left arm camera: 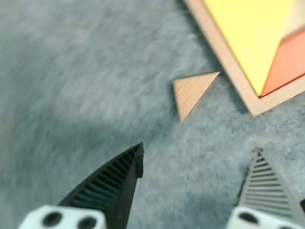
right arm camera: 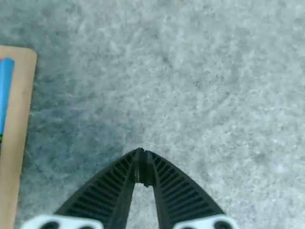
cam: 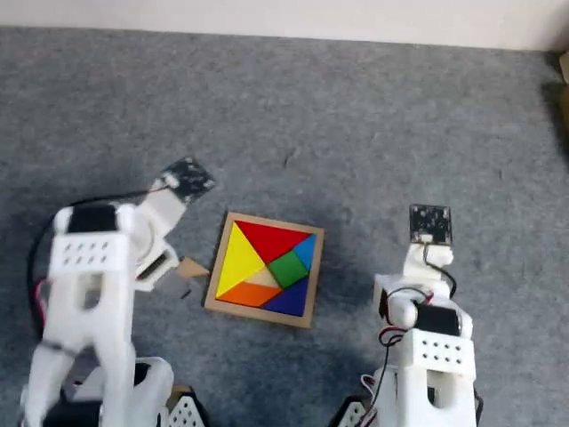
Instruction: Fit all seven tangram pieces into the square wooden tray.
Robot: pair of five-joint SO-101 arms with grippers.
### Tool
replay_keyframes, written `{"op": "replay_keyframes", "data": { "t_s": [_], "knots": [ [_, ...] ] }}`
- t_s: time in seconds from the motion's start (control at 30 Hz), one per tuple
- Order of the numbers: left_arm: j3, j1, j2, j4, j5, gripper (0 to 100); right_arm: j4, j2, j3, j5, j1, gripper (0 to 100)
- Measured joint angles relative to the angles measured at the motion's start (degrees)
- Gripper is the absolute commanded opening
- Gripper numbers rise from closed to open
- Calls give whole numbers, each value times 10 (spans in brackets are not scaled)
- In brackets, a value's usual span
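Last piece out: the small wooden triangle (left arm camera: 191,90) lay just left of the square wooden tray (cam: 258,314), mid-frame.
The left gripper (left arm camera: 199,147) hung wide open near it, likely needing to drop and pinch; the right gripper (right arm camera: 143,152), jaws closed, sat lower right.

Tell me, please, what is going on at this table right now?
Six coloured pieces sit in the square wooden tray, with what looks like a pale triangular gap left among them. A plain wooden triangle lies on the carpet just outside the tray. The left gripper hangs open and empty near that triangle. The right gripper is shut, holding nothing, over the carpet on the tray's other side.
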Motion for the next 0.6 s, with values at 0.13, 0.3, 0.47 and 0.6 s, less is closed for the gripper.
{"op": "replay_keyframes", "data": {
  "t_s": [0.13, 0.3, 0.47, 0.6],
  "knots": [
    [-7, 16, 92, -78, -24, 329, -4, -12, 4, 0, 1, 10],
    [-11, 16, 173, -150, -49, 328, -4, -13, 4, 0, 1, 10],
    [-11, 21, 231, -186, -77, 271, -4, -15, 22, 0, 1, 10],
    [-11, 39, 269, -210, -94, 255, -4, -15, 22, 0, 1, 10]
  ]
}}
